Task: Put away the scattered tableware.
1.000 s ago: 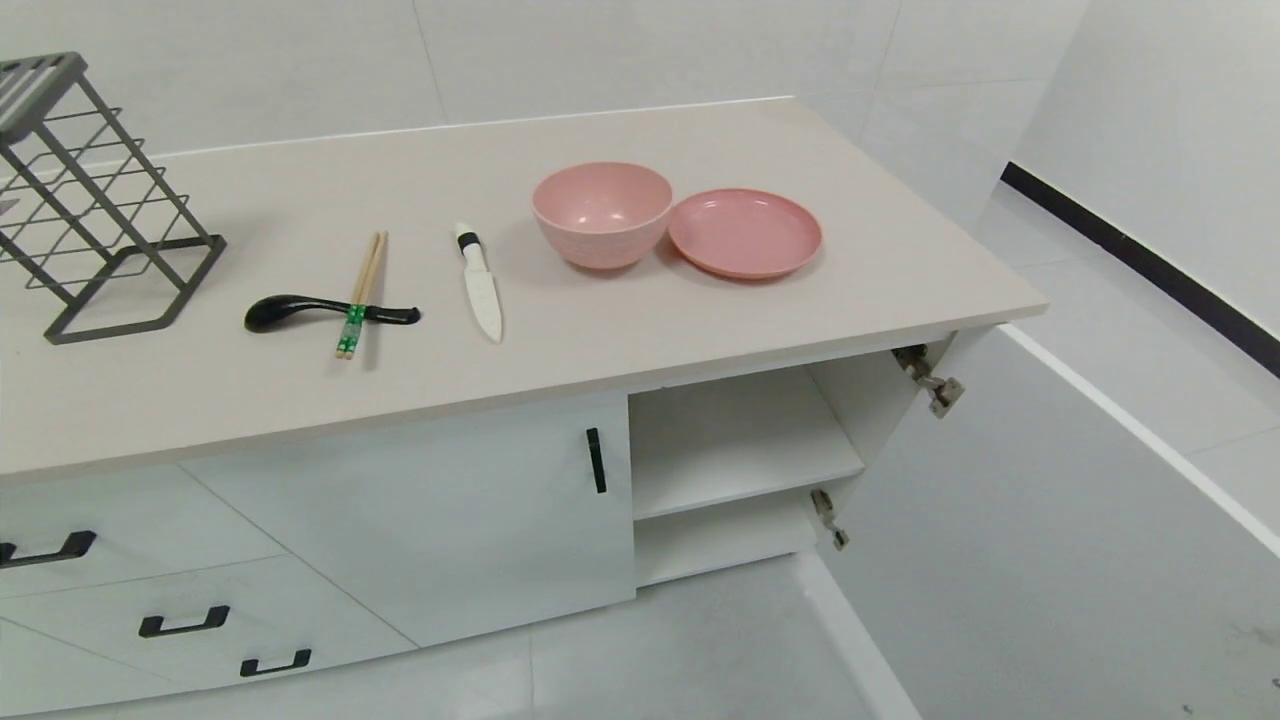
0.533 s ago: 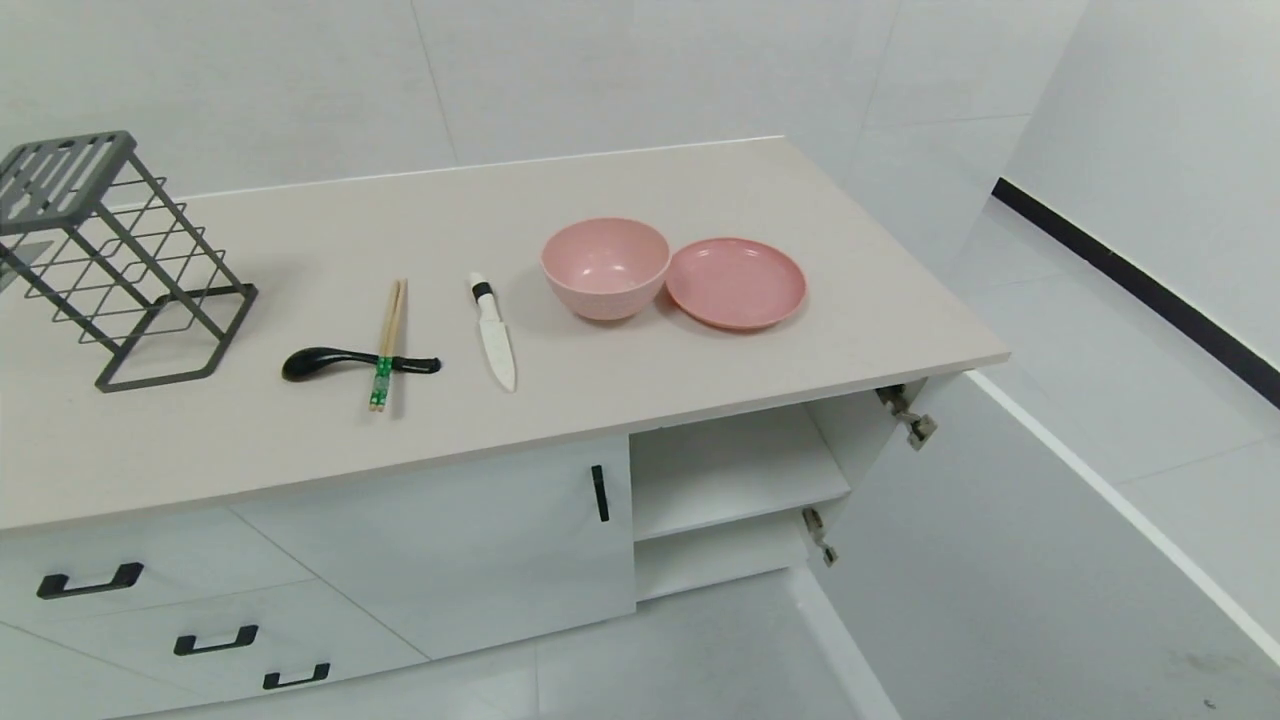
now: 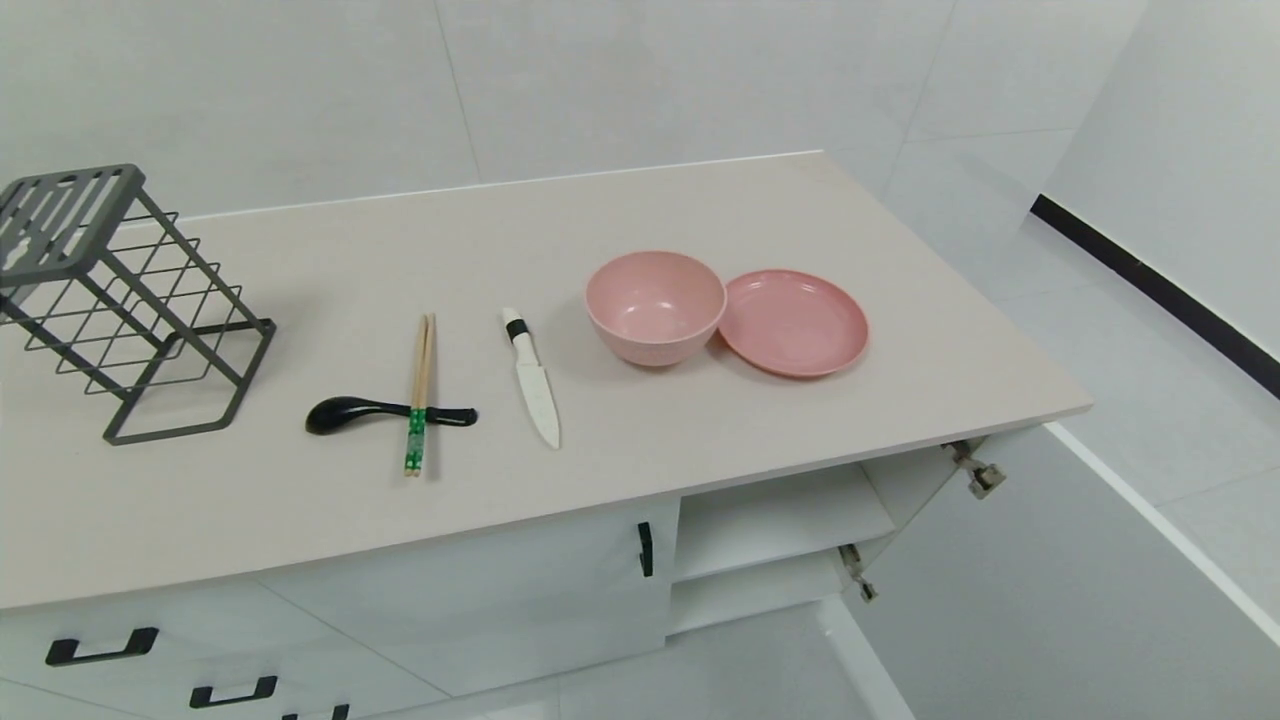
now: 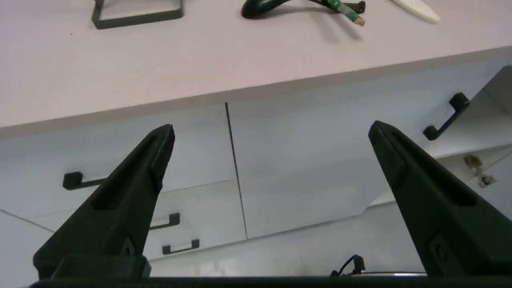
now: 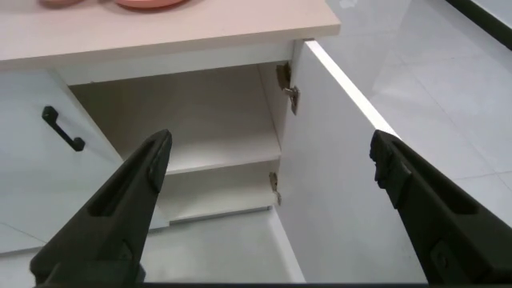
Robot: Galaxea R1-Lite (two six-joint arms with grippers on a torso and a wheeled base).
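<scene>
On the beige countertop (image 3: pixel 900 400) a pink bowl (image 3: pixel 655 305) touches a pink plate (image 3: pixel 793 322) on its right. Left of the bowl lie a white knife (image 3: pixel 532 378), a pair of chopsticks (image 3: pixel 419 395) and a black spoon (image 3: pixel 380 413), with the chopsticks crossing the spoon's handle. My left gripper (image 4: pixel 270 132) is open below the counter edge, facing the drawer fronts, with the spoon (image 4: pixel 268 6) and chopsticks (image 4: pixel 344 6) above it. My right gripper (image 5: pixel 270 142) is open and holds nothing in front of the open cabinet shelf (image 5: pixel 208 152), under the plate (image 5: pixel 152 3).
A dark wire rack (image 3: pixel 100 290) stands at the counter's left end. The right cabinet door (image 5: pixel 352 176) hangs wide open, showing two bare shelves (image 3: pixel 780 515). A shut door with a black handle (image 3: pixel 645 549) and drawers (image 3: pixel 100 645) fill the front to the left.
The head camera has moved, so the whole counter sits lower and farther right in the picture. The tableware keeps the same layout on the counter.
</scene>
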